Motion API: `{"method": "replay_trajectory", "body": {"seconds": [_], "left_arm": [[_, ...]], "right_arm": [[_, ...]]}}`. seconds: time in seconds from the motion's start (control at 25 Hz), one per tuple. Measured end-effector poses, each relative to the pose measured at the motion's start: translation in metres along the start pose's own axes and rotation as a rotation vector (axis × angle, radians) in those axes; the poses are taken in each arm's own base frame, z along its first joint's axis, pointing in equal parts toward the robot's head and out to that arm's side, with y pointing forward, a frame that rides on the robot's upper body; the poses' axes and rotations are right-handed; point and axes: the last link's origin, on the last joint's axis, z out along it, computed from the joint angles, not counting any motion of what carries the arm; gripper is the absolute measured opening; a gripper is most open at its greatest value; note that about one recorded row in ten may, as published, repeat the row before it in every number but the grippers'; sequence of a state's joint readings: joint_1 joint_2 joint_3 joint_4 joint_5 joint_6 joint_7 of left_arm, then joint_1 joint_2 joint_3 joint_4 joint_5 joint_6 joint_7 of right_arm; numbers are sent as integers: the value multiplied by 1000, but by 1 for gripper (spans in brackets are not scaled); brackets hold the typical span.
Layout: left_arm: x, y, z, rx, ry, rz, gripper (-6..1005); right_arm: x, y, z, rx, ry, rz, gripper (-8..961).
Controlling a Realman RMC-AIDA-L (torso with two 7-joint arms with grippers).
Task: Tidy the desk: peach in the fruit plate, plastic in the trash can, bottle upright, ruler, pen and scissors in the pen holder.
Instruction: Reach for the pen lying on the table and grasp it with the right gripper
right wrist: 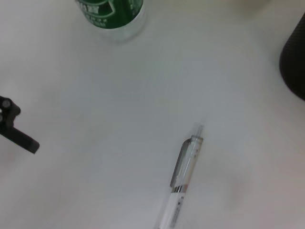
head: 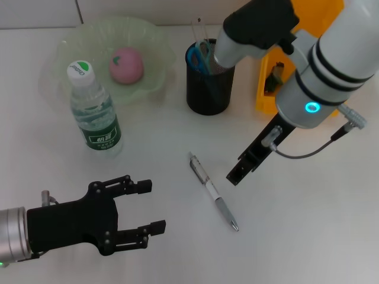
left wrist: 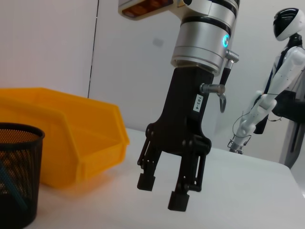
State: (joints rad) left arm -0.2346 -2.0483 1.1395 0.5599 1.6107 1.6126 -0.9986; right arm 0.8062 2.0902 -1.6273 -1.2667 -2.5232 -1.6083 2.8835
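A: Lying flat on the bench (head: 160, 142), the pen (head: 213, 190) is untouched, in front of the holder (head: 208, 83), tip toward the robot.
B: Right gripper (head: 235, 176)?
A: Hanging just beside the pen, on the holder's near side, not touching it. Fingers (left wrist: 178, 200) apart, nothing between them.
B: Left gripper (head: 151, 208)?
A: Low, well apart from the holder, at the robot's edge, fingers (head: 137, 187) spread, empty.
B: Rest of the task stuff?
A: Peach (head: 126, 64) in the plate (head: 77, 41), left of the holder. Bottle (head: 94, 110) upright, nearer than the plate. Scissors (head: 198, 57) stand in the holder, blue handles up. Yellow bin (head: 263, 83) just right of the holder.
B: Ruler?
A: Thin sticks poke out of the holder; can't tell.
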Motion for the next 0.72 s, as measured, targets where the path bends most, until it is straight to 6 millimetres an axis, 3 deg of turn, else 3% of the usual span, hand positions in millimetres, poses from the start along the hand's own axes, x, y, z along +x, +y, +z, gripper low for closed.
{"method": "replay_trajectory", "body": {"seconds": [0.72], "left_arm": [[-8, 5, -6, 31, -10, -5, 783]], "right_arm": [[-10, 22, 39, -4, 15, -74, 780]]}}
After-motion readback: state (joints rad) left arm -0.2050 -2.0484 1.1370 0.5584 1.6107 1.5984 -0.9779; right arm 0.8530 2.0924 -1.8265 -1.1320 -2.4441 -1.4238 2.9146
